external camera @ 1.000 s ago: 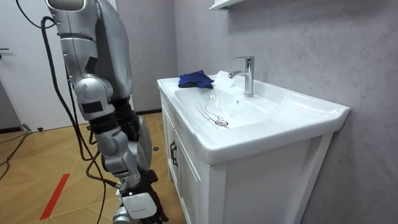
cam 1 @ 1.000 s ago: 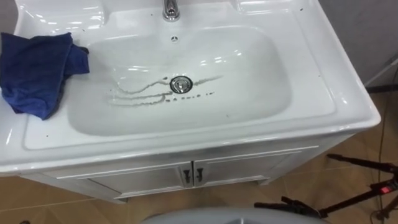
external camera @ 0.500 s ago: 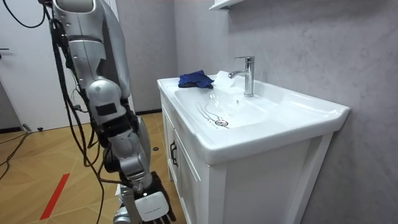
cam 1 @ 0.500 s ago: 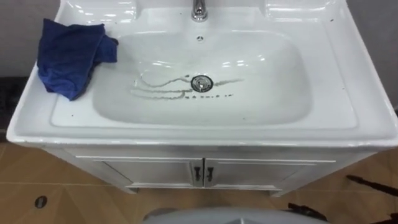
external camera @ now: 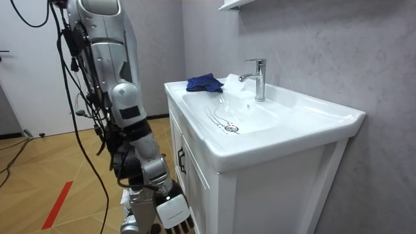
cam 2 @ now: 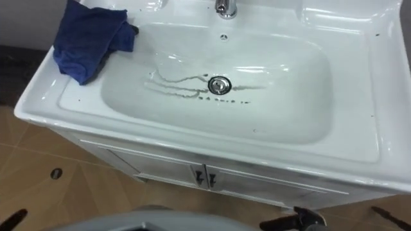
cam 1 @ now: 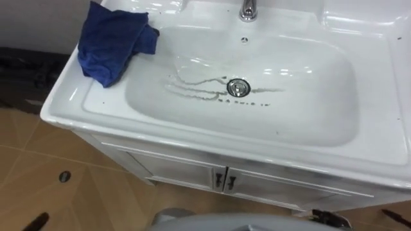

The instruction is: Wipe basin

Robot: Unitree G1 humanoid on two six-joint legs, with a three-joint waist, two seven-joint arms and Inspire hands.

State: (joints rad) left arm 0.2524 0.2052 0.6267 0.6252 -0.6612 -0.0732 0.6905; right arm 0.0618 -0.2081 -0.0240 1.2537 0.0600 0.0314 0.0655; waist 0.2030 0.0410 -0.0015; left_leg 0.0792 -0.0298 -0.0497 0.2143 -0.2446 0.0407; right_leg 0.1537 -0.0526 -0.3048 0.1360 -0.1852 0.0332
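A white basin [cam 1: 308,122] is set in a vanity top. Grey dirty streaks [cam 1: 196,86] run left of its metal drain [cam 1: 238,87]. A crumpled blue cloth [cam 1: 112,40] lies on the top's far left corner, partly over the bowl's rim. In the room view I stand close in front of the vanity, at the room view's left. My right hand [external camera: 170,209] hangs low beside the cabinet, well below the basin [external camera: 305,117] and far from the cloth [external camera: 204,82].
A chrome faucet [cam 1: 248,9] stands at the back middle of the basin. Two cabinet doors with dark handles [cam 1: 222,179] are under it. Black stand legs [cam 2: 300,222] lie on the wooden floor at lower right. A wall shelf [external camera: 235,5] hangs above.
The eye view has swung left, so the basin sits further right in it. In the room view my body has moved nearer the vanity and my right arm has swung forward. Cloth unmoved.
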